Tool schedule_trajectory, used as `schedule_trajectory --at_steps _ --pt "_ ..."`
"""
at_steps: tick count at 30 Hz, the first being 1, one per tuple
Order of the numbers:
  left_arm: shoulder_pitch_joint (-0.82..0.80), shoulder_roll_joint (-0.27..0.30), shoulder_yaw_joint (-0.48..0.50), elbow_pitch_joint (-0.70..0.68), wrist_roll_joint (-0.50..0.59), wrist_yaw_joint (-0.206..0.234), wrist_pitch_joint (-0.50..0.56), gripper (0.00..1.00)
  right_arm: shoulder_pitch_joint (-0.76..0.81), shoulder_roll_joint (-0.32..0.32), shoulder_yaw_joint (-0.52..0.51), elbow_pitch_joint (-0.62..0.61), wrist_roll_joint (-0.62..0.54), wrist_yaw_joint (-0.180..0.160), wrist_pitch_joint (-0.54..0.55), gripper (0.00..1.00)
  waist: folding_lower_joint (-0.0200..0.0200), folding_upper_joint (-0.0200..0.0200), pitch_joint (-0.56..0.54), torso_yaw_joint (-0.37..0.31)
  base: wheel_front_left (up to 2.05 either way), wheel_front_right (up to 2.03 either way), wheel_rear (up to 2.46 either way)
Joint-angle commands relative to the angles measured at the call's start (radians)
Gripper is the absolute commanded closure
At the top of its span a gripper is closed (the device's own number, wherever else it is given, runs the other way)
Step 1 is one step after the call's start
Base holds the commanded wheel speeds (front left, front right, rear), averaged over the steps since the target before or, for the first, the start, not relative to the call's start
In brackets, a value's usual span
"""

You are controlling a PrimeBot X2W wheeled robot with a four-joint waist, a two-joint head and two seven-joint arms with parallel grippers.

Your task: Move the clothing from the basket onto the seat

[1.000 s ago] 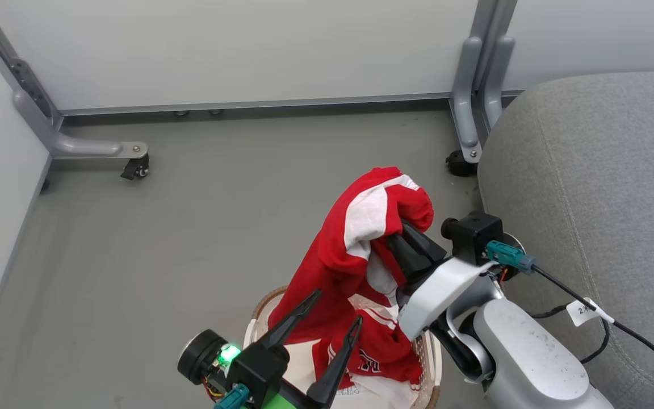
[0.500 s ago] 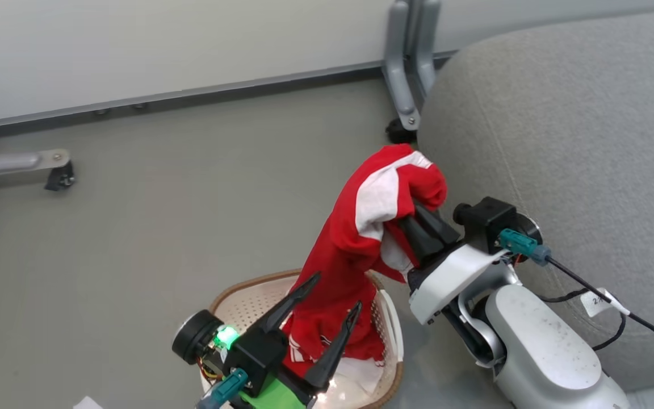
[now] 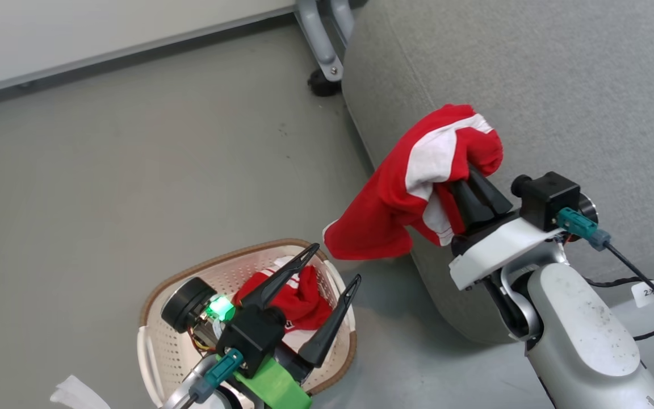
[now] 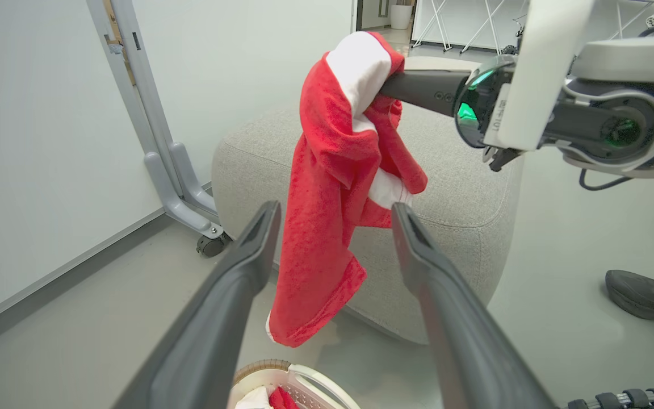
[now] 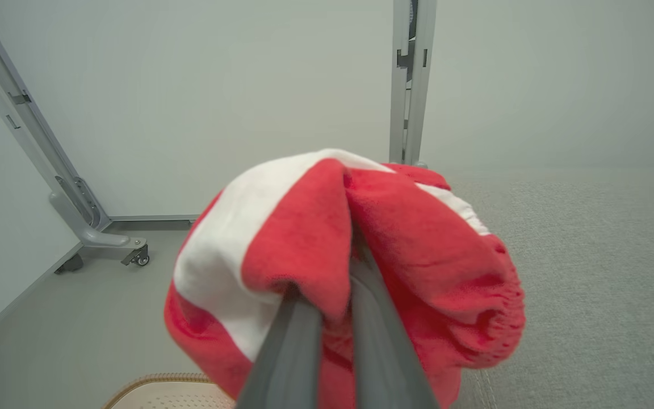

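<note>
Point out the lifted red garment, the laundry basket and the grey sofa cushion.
lifted red garment (image 3: 386,218): head view, red fabric below the white stripe.
laundry basket (image 3: 227,275): head view, perforated inner wall.
grey sofa cushion (image 3: 560,85): head view, top surface.

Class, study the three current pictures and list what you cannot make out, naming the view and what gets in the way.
- Fingertips of the right gripper: head view, buried in the held garment.
- Second garment in the basket: head view, partly behind the left gripper; any lettering unreadable.
- Seat: head view, cut by top and right edges.
- Dark shoe: left wrist view, cut by right edge; wearer unseen.
</note>
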Motion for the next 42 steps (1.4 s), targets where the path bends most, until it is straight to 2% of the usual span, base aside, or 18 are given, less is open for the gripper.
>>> schedule_trajectory --at_steps 1,12,20,25,34,39,42 --pt "-0.020 0.013 0.001 -0.004 0.009 -0.001 0.005 0.00 0.011 0.004 -0.013 -0.008 -0.006 0.000 -0.006 1.00 0.0000 0.0000 0.058 -0.059 0.00 0.00 0.00" --pt "-0.055 0.037 -0.022 -0.042 0.016 -0.001 0.028 0.00 -0.014 0.029 -0.140 0.002 -0.014 0.000 -0.028 1.00 0.0000 0.0000 0.128 -0.112 0.00 0.00 0.00" --pt "-0.133 0.057 -0.023 -0.072 0.027 -0.004 0.037 0.00 -0.149 0.028 -0.264 0.063 0.012 0.000 -0.059 1.00 0.0000 0.0000 0.240 -0.070 0.00 0.00 0.00" --pt "-0.204 0.066 -0.017 -0.087 0.043 -0.006 0.026 0.00 -0.291 -0.017 -0.356 0.132 0.026 0.000 -0.066 1.00 0.0000 0.0000 0.326 -0.013 0.00 0.00 0.00" --pt "-0.308 0.084 -0.009 -0.102 0.054 -0.006 -0.004 0.00 -0.516 -0.143 -0.506 0.282 0.003 0.000 -0.056 1.00 0.0000 0.0000 0.454 0.072 0.00 0.00 0.00" --pt "-0.345 0.085 -0.027 -0.096 0.054 -0.007 -0.021 0.00 -0.581 -0.195 -0.655 0.405 -0.074 0.000 -0.077 1.00 0.0000 0.0000 0.496 0.101 0.00 0.00 0.00" --pt "-0.355 0.088 -0.034 -0.087 0.051 -0.007 -0.026 0.00 -0.602 -0.188 -0.747 0.474 -0.147 0.000 -0.091 1.00 0.0000 0.0000 0.511 0.109 0.00 0.00 0.00"
